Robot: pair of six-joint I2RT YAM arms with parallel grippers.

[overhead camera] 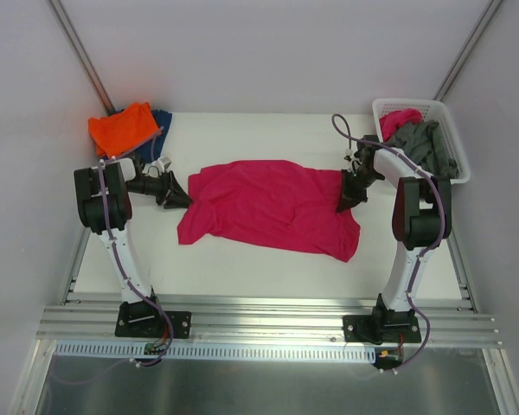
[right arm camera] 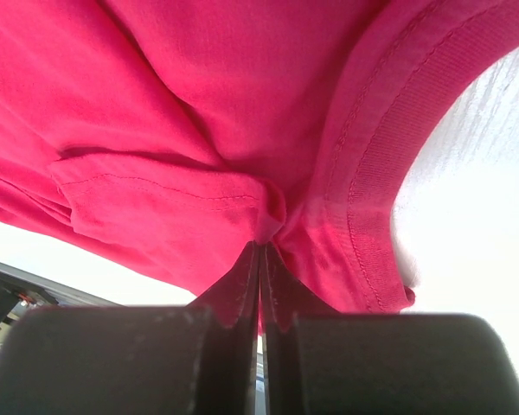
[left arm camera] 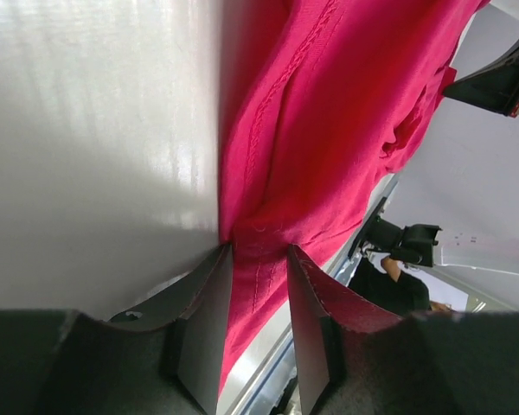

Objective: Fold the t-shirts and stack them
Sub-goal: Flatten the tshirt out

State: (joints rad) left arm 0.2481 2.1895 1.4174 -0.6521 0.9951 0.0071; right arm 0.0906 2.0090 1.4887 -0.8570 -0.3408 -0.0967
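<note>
A large magenta-pink t-shirt (overhead camera: pixel 268 203) lies spread and rumpled in the middle of the white table (overhead camera: pixel 268 134). My left gripper (overhead camera: pixel 183 199) is at its left edge, low on the table. In the left wrist view the jaws (left arm camera: pixel 255 251) stand apart with the shirt's edge (left arm camera: pixel 329 130) lying between them. My right gripper (overhead camera: pixel 344 203) is at the shirt's right edge. In the right wrist view it (right arm camera: pixel 261 246) is shut on a pinch of the magenta cloth (right arm camera: pixel 199 86) beside the neckband. An orange shirt (overhead camera: pixel 121 128) lies on a dark blue one (overhead camera: pixel 163 119) at the back left.
A white lattice basket (overhead camera: pixel 454 130) stands at the back right, holding a grey shirt (overhead camera: pixel 428 145) and a bit of pink cloth (overhead camera: pixel 400 119). White walls close in the table on three sides. Metal rails run along the near edge.
</note>
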